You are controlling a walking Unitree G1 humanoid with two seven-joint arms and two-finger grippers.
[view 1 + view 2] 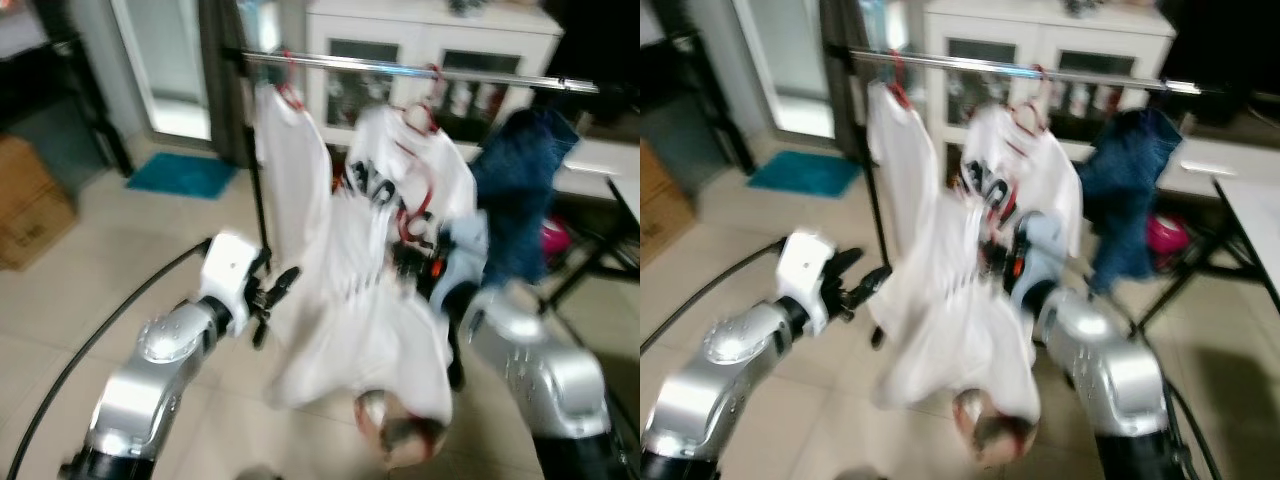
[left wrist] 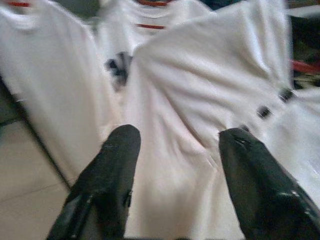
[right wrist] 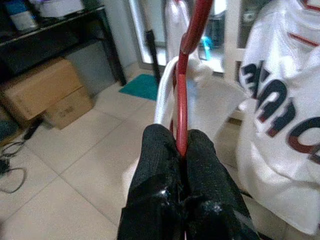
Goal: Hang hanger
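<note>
1. Silver rail (image 1: 420, 68) in the left eye view already carries two shirts on red hangers; the shirt being hung (image 1: 365, 320) sits below it, between both arms, so hooking is left.
2. Left wrist view: left gripper (image 2: 175, 145) gapes wide, empty, facing the cloth.
3. Right wrist view: right gripper (image 3: 180, 145) pinches the red hanger (image 3: 186, 75), its long axis upright, hook end uppermost.

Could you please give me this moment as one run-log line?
right gripper: shut on red hanger carrying white shirt | left gripper: open beside shirt | rail: not reached
</note>
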